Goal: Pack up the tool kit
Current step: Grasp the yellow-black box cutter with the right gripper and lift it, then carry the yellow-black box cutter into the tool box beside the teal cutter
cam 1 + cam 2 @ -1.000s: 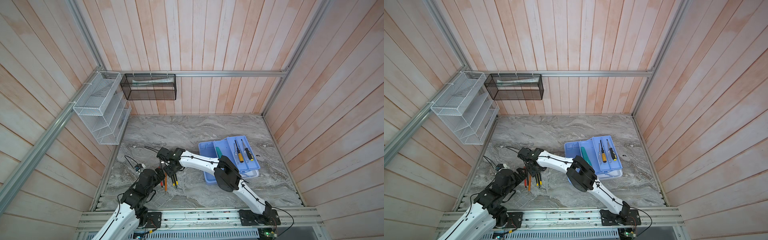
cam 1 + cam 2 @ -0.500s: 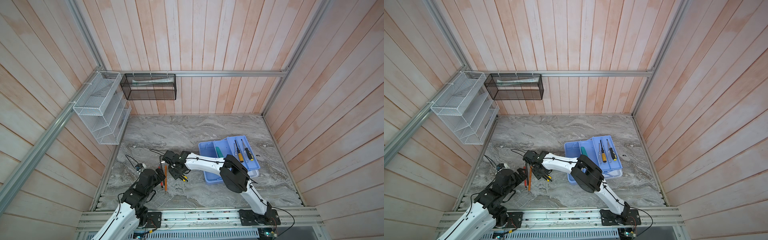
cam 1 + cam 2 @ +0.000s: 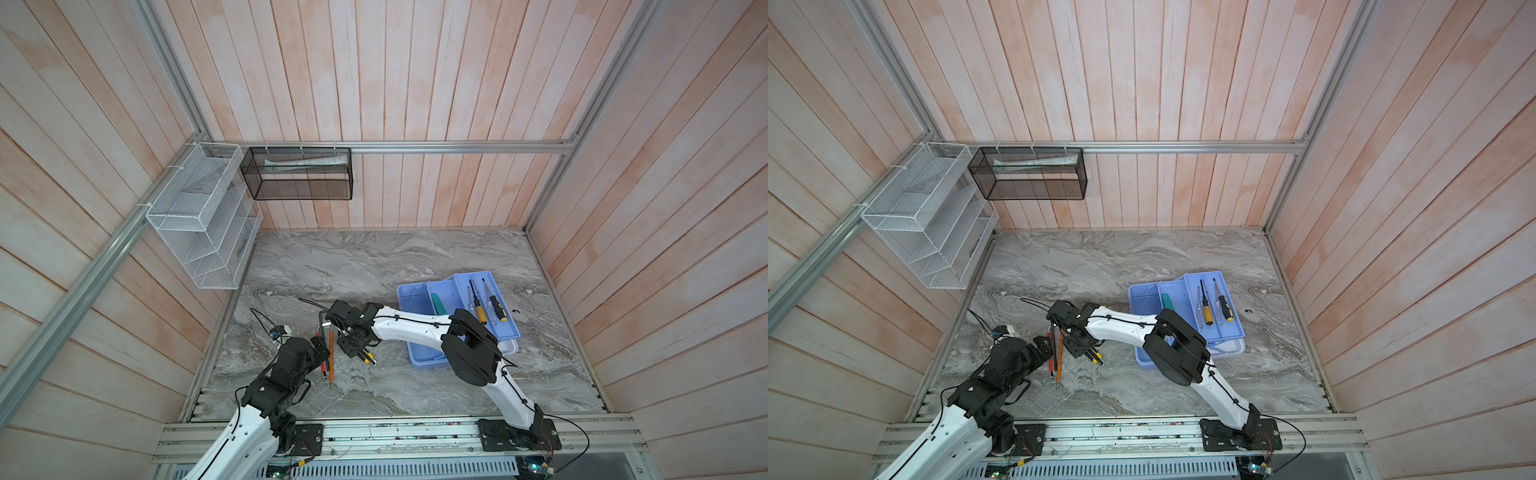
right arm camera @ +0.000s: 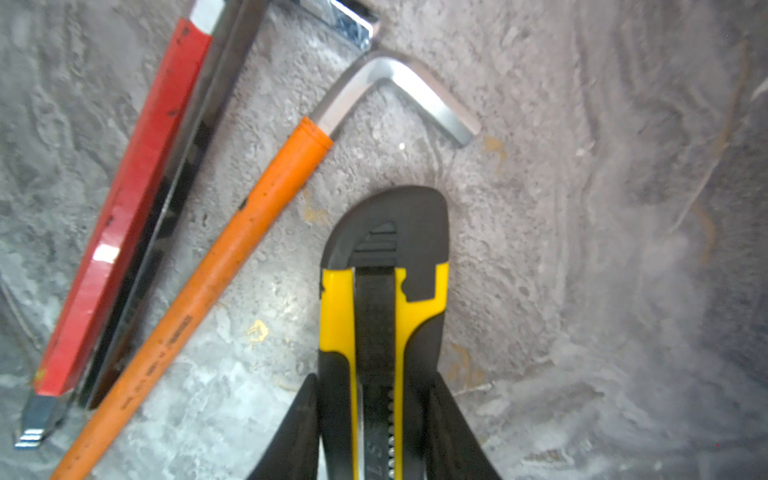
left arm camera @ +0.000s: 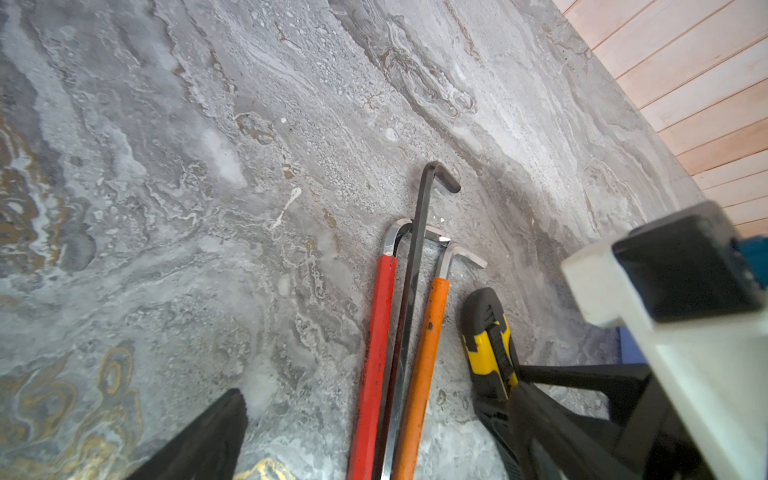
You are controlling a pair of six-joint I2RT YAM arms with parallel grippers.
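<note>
Pinching the knife (image 4: 382, 291) across its narrow yellow-and-black body, the right claw (image 4: 374, 386) has a finger flat against each long side. That hold should keep the handle from twisting on the way to the box. Whether the knife rests on the desk (image 3: 374, 257) or hangs just clear of it I cannot tell. This arm stretches across the middle because the loose tools lie on the left part of the desk, well apart from the toolbox (image 3: 419, 361). The toolbox sits open on the right, with its tray (image 3: 451, 293) set across the top. The tray already carries two screwdrivers (image 3: 478, 307) and a teal piece (image 3: 438, 303), so the packing looks partly done. Just beside the knife lie three hex keys packed close together, their bent ends pointing the same way: the red key (image 5: 374, 332), the bare key (image 5: 415, 232) and the orange key (image 5: 428, 340). The left claw (image 3: 321, 348) is spread wide and empty near the long ends of these keys, probably placed to take them once the knife is out of the way. With both claws so close, the knife likely wants a straight lift, or it may nudge the orange key.
</note>
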